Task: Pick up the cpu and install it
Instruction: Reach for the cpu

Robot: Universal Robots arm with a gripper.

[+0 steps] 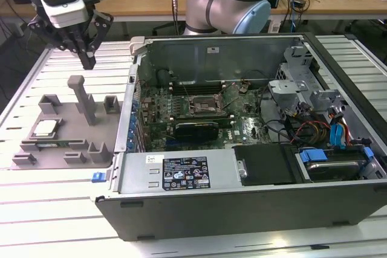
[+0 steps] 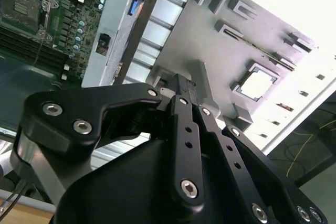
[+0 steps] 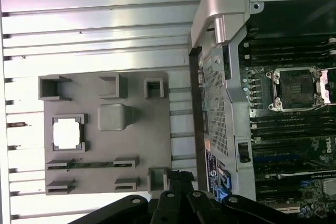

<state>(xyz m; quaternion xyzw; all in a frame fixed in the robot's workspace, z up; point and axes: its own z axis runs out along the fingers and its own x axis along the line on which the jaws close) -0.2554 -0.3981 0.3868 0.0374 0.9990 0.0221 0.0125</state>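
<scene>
The cpu, a small square chip with a pale metal top, lies flat in a square pocket of the grey holder plate at the exterior view's left. Both wrist views show the cpu as a bright square. My gripper hangs well above the holder's side nearest the case, beside its tall post, with its fingers shut together and nothing between them. The motherboard's socket sits with its frame lifted inside the open computer case; it also appears in the first wrist view.
A long green memory stick rests in the holder's slots near the cpu. The case's raised side wall stands between holder and motherboard. Inside are a graphics card, cables and drive bays. The slatted metal table surrounds everything.
</scene>
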